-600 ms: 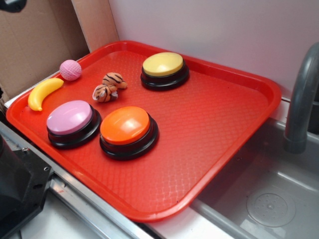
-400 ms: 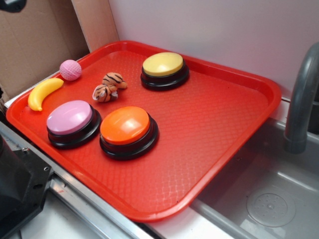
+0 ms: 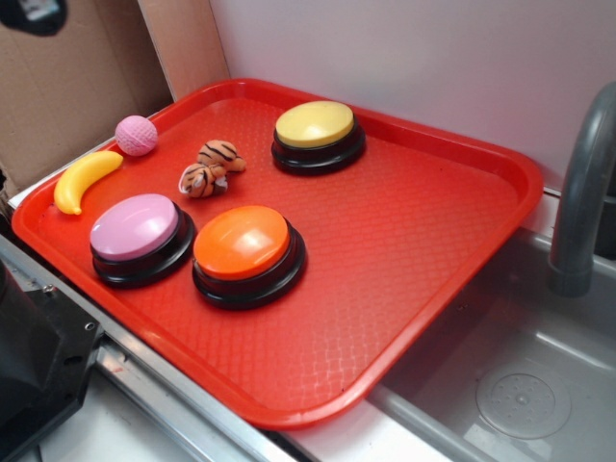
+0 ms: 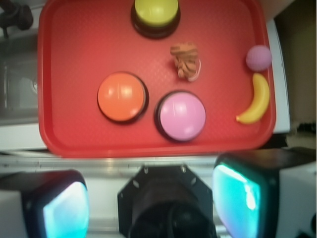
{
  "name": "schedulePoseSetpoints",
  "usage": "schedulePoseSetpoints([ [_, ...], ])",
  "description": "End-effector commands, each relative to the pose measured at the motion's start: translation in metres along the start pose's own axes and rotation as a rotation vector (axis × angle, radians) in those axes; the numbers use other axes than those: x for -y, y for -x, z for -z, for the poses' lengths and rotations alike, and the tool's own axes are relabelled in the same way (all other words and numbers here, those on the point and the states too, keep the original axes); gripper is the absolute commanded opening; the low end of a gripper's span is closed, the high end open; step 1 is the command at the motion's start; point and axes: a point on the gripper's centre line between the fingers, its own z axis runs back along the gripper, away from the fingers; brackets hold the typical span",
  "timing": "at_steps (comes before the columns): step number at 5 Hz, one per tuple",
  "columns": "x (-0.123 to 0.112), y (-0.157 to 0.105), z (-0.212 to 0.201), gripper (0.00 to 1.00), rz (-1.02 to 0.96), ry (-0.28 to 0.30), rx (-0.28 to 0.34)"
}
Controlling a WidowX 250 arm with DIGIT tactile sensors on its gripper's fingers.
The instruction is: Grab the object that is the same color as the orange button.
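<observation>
Pincer (image 4: 148, 208) fingers (image 4: 237, 198) fill the bottom of the wrist view, spread wide apart and released, grasping nothing, hanging over the bench edge below the near rim of the red tray (image 4: 74, 44). In the exterior view only a dark scrap of the arm shows at the upper left corner.

The plush tiger (image 4: 185, 62) lies on the tray well above the pincer in the wrist view, up and slightly right of the gap between the fingers, apart from everything around it. In the exterior view the plush tiger (image 3: 210, 168) sits left of centre on the red tray (image 3: 462, 221), between the pink ball (image 3: 137, 135) and the yellow button (image 3: 316, 135).

The orange button (image 4: 122, 96) stands lower left of the tiger in the wrist view, the pink button (image 4: 181, 115) just below the tiger and nearest the pincer. The banana (image 4: 256, 99) and pink ball (image 4: 258, 57) lie by the right rim. Bare tray surface rings the tiger, widest to its left. A sink (image 3: 520, 385) and faucet (image 3: 582, 192) occupy the exterior view's right side.
</observation>
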Motion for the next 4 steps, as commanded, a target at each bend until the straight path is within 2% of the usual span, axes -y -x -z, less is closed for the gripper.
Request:
schedulePoseSetpoints([
  [1,-0.024,-0.033,0.028,1.00,-0.082,-0.046,0.050],
  [4,-0.060,-0.060,0.095,1.00,-0.099,-0.033,0.131],
])
